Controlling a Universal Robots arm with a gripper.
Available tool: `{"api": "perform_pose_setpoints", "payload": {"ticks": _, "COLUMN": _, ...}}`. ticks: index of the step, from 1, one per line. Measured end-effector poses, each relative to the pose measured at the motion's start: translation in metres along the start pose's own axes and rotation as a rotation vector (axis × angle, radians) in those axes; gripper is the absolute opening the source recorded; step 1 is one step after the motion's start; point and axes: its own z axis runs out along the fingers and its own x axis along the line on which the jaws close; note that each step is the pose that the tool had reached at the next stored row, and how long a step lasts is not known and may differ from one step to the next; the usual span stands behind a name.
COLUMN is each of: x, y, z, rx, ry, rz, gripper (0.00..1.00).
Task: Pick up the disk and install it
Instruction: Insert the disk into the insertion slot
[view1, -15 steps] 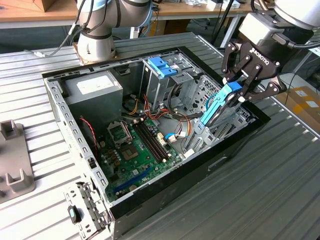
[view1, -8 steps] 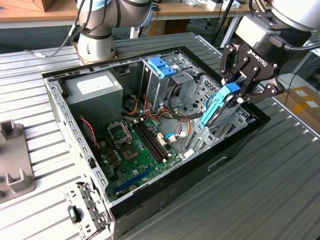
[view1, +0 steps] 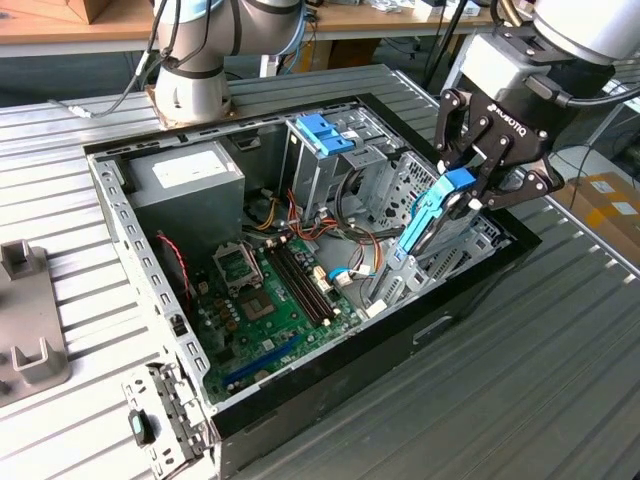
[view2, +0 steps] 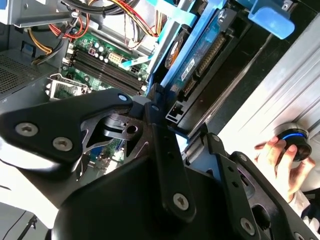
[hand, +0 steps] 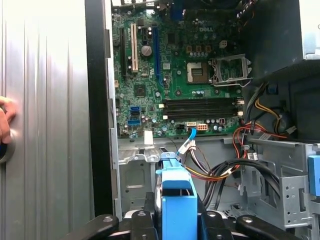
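Clamping on the disk (view1: 422, 225), the gripper (view1: 465, 195) is gripping it by its upper end, fingers drawn in against the blue rails with nothing else between them. I am seeing the disk hanging steeply tilted. Its lower end is reaching down inside the computer case (view1: 120, 215), just within the case wall on the exterior view's right, and its upper end is rising above that rim.

Its look, as I am reading it: flat rectangular body, dark metal face, bright blue plastic rails along both long sides, a blue tab at the gripped end. In the second wrist view a connector strip is showing along one short edge.

Things are crowding around it inside the case. The green motherboard (view1: 262, 300) is lying on the case floor, apart from the disk. The tall metal cage (view1: 318, 165) with its blue latch (view1: 322, 132) is standing inside the case, near the disk. Red, yellow and black cables (hand: 235, 167) are looping between cage and disk, and a thin blue cable (hand: 193, 134) is curving beside them. Grey sheet-metal brackets are sitting close under the disk's lower end. The grey power supply (view1: 187, 172) is filling the case corner nearest the arm's base (view1: 190, 85).

Outside the case, a person's hand (view2: 280, 160) is touching a round blue-ringed knob (view2: 295, 140) on the ribbed table (view1: 560, 380).
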Motion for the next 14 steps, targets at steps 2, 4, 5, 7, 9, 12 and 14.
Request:
{"api": "perform_pose_setpoints", "payload": {"ticks": 2, "x": 0.0001, "y": 0.0019, "z": 0.0003, "rx": -0.0001, "ry": 0.0001, "rz": 0.000, "gripper": 0.37}}
{"api": "perform_pose_setpoints", "payload": {"ticks": 4, "x": 0.0001, "y": 0.0053, "z": 0.0007, "rx": 0.0000, "ry": 0.0002, "rz": 0.000, "gripper": 0.37}}
{"api": "perform_pose_setpoints", "payload": {"ticks": 5, "x": 0.0001, "y": 0.0063, "z": 0.0009, "rx": 0.0000, "ry": 0.0001, "rz": 0.000, "gripper": 0.37}}
{"api": "perform_pose_setpoints", "payload": {"ticks": 7, "x": 0.0002, "y": 0.0097, "z": 0.0013, "rx": 0.0000, "ry": 0.0001, "rz": 0.000, "gripper": 0.37}}
{"api": "perform_pose_setpoints", "payload": {"ticks": 9, "x": 0.0003, "y": 0.0115, "z": 0.0015, "rx": 0.0000, "ry": 0.0001, "rz": 0.000, "gripper": 0.37}}
{"api": "perform_pose_setpoints", "payload": {"ticks": 12, "x": 0.0003, "y": 0.0124, "z": 0.0016, "rx": -0.0001, "ry": 0.0002, "rz": 0.000, "gripper": 0.37}}
{"api": "perform_pose_setpoints", "payload": {"ticks": 14, "x": 0.0002, "y": 0.0129, "z": 0.0019, "rx": 0.0001, "ry": 0.0000, "rz": 0.000, "gripper": 0.37}}
